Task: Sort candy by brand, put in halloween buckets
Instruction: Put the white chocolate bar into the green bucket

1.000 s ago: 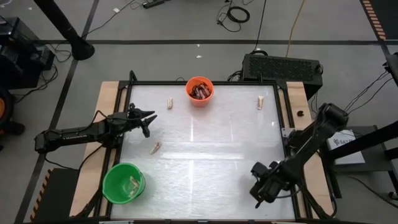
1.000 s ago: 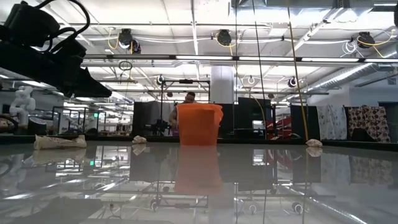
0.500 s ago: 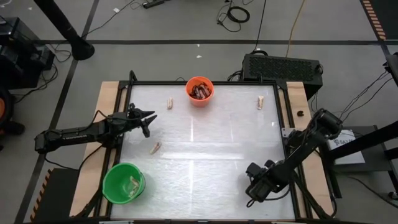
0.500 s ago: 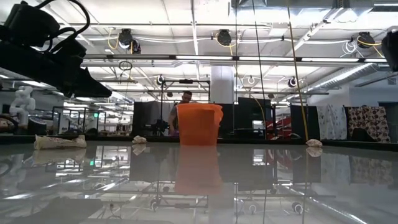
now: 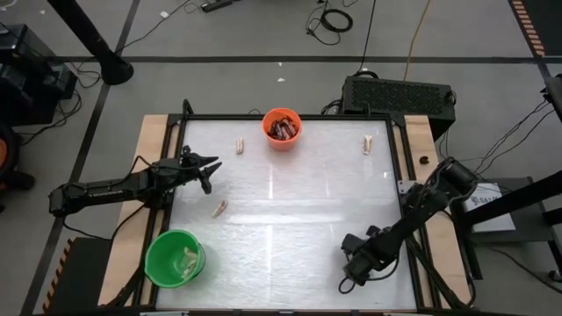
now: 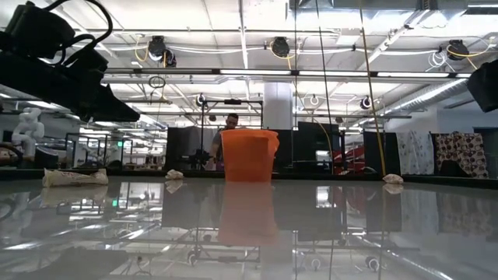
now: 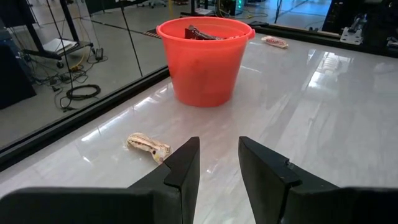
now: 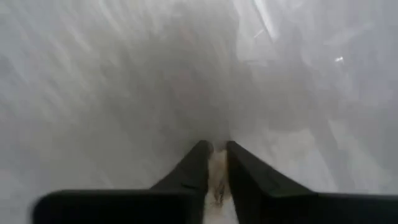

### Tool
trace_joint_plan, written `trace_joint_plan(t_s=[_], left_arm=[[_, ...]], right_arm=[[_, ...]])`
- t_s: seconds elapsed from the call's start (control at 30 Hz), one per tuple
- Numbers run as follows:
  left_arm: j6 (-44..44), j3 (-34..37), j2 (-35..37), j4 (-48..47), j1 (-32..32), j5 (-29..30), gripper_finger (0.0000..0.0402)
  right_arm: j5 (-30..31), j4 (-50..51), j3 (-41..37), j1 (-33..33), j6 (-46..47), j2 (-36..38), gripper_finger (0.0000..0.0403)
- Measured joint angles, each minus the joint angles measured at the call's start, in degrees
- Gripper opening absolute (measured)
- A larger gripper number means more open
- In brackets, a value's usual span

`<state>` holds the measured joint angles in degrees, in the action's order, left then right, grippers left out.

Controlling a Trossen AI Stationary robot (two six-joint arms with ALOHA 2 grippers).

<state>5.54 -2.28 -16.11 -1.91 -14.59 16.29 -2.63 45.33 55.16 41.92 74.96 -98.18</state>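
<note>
My right gripper (image 5: 344,283) sits low at the near right of the counter (image 5: 290,211), fingers (image 8: 193,171) pinching a pale candy piece (image 8: 217,177) bound for the green bucket (image 5: 175,258), I reckon. Left gripper (image 5: 211,167) hovers mid-left, fingers slightly apart, empty. Orange bucket (image 5: 282,128) far centre holds dark bars.

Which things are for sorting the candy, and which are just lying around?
For the job: orange bucket, green bucket, three pale candies on the table, pale candy in the right hand.
Just lying about: black box, floor cables.
</note>
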Motion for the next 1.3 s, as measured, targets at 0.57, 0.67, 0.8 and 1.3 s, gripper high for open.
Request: trace_joint_plan(t_s=[0.57,0.67,0.8,1.3], left_arm=[[0.0,0.0,0.0,0.0,0.0,0.0,0.0118],[0.0,0.0,0.0,0.0,0.0,0.0,0.0118],[0.0,0.0,0.0,0.0,0.0,0.0,0.0118],[0.0,0.0,0.0,0.0,0.0,0.0,0.0118]], right_arm=[[20.4,-44.7,7.3,-13.4,-53.2,-0.4,0.0001],[18.5,-63.1,7.3,-15.8,-67.1,-1.7,0.0001],[12.4,-89.0,7.4,-19.6,-76.7,-6.8,0.0001],[-3.6,-99.7,48.1,-28.5,-68.1,-42.5,0.0]])
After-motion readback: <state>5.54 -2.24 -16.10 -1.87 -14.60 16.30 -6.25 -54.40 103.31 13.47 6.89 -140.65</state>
